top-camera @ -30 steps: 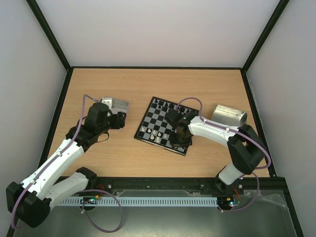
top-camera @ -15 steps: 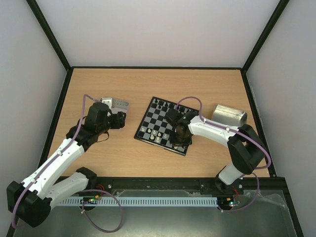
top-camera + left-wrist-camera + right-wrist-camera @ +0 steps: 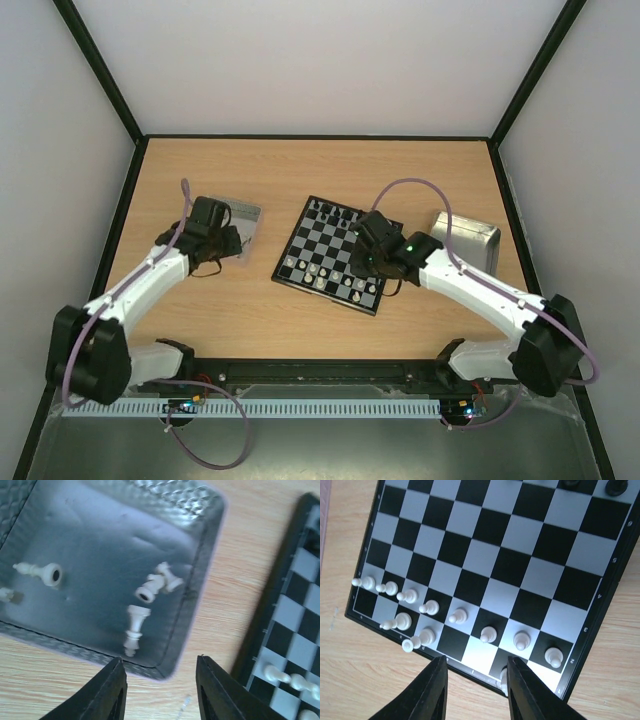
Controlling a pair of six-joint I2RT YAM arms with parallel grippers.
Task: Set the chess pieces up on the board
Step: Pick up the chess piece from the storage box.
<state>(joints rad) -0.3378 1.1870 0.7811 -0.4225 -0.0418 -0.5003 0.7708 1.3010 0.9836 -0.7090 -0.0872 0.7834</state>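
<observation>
The board [image 3: 322, 243] lies mid-table, with white chess pieces [image 3: 429, 607] standing along its two near rows and black ones [image 3: 615, 486] at the far edge. My right gripper [image 3: 476, 662] hovers open over the board's near edge [image 3: 362, 265], nothing between its fingers. A white piece [image 3: 503, 678] stands on the near row just beside its right finger. My left gripper [image 3: 160, 661] is open above the near corner of a metal tray [image 3: 200, 555]. Loose white pieces [image 3: 156, 582] lie on their sides in that tray. In the top view the left gripper [image 3: 230, 243] sits at the tray's near side.
A second metal tray [image 3: 466, 234] stands right of the board, behind my right arm. The board's left edge [image 3: 280, 595] lies close to the left tray. Dark frame rails border the wooden table.
My right gripper has opened and drawn back from the board's near right squares, leaving a white piece there. My left arm shifted over the tray, its jaws narrower than before.
</observation>
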